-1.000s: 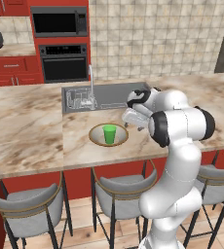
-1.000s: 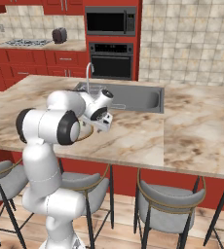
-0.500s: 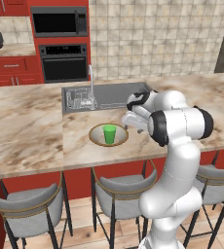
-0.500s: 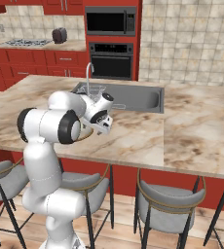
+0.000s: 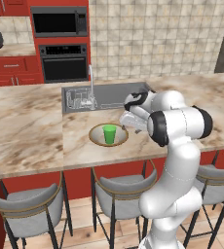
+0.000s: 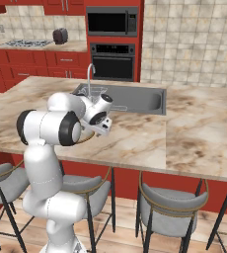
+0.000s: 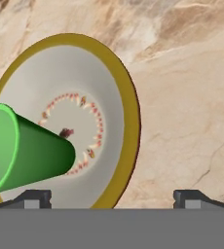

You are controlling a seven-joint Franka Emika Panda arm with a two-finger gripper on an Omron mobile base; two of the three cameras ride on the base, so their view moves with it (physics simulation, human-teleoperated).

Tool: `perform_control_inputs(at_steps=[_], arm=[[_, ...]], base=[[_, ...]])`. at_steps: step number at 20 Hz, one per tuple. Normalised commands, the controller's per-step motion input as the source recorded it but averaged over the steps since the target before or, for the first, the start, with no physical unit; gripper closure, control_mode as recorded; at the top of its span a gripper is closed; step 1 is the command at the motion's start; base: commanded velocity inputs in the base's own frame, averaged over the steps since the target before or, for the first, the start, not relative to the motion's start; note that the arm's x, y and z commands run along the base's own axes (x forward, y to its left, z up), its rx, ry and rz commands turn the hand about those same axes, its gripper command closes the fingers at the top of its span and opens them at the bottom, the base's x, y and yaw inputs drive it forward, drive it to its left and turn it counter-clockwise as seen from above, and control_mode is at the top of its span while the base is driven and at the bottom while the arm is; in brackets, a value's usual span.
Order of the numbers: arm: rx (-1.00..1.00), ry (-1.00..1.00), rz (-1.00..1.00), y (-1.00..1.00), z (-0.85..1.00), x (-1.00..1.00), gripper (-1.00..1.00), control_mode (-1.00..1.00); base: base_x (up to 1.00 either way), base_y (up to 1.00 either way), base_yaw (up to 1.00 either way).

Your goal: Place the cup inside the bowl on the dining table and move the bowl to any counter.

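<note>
The green cup [image 5: 109, 133] stands upright inside the wide gold-rimmed bowl [image 5: 93, 138] on the dining table [image 5: 31, 131], just in front of the sink. My gripper [image 5: 127, 121] hangs close to the bowl's right rim, open with nothing between its fingers. In the hand view the bowl [image 7: 128, 112] is on the left and the cup [image 7: 31, 151] points toward the camera; my gripper [image 7: 113, 198] straddles the bowl's near rim with both jaws wide apart. In the right base view my gripper [image 6: 99, 129] is low over the marble, and my arm hides most of the bowl.
The steel sink [image 5: 114, 93] and faucet [image 5: 91, 82] lie just behind the bowl. Grey stools [image 5: 28, 206] line the table's near edge. A counter [image 5: 11, 50] over red drawers runs along the back wall, holding a dark toaster [image 6: 60, 35] and a cooktop [image 6: 24, 43].
My hand has edged slightly down and toward the bowl's rim. The cup and bowl have stayed put, and the jaws have stayed open.
</note>
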Motion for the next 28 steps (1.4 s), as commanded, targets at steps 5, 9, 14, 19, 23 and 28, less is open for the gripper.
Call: perform_control_inputs(at_steps=[5, 9, 14, 19, 23, 28], arm=[[0.0, 0.0, 0.0, 0.05, -0.07, 0.02, -1.0, -1.0], [0.0, 0.0, 0.0, 0.0, -0.16, 0.06, -1.0, -1.0], [0.0, 0.0, 0.0, 0.0, -0.13, 0.02, -1.0, -1.0], [0.0, 0.0, 0.0, 0.0, -0.03, 0.01, -1.0, -1.0], [0.0, 0.0, 0.0, 0.01, 0.0, 0.02, -1.0, -1.0], [0.0, 0.0, 0.0, 0.09, -0.05, 0.02, -1.0, -1.0]], base=[[0.0, 0.0, 0.0], [0.0, 0.0, 0.0], [0.0, 0.0, 0.0], [0.0, 0.0, 0.0], [0.0, 0.0, 0.0], [0.0, 0.0, 0.0]])
